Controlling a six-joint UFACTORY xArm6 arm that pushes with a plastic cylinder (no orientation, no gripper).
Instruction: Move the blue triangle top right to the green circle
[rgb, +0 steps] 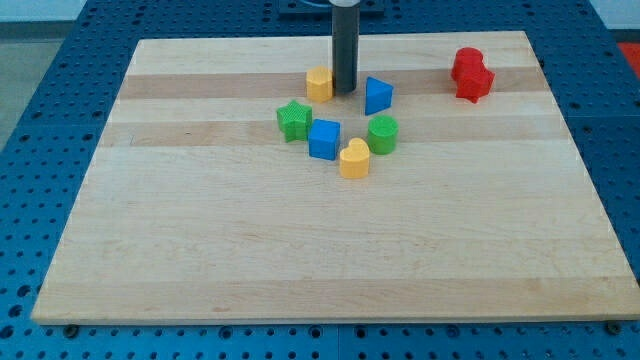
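The wooden desk (200, 250) carries everything, its blocks bunched near the view's top centre while two red blocks (472, 73) sit well apart at the view's top right. My end effector is a plain rod with nothing to spread or pinch; my tip (344, 92) rests between the yellow block (319, 83) and the blue triangle (378, 95), just left of the triangle, which I judge a good side for pushing it rightward. The triangle already lies above the green circle (382, 134), slightly left of it. Below sit the green star (293, 121), blue cube (324, 139) and yellow heart (354, 159).
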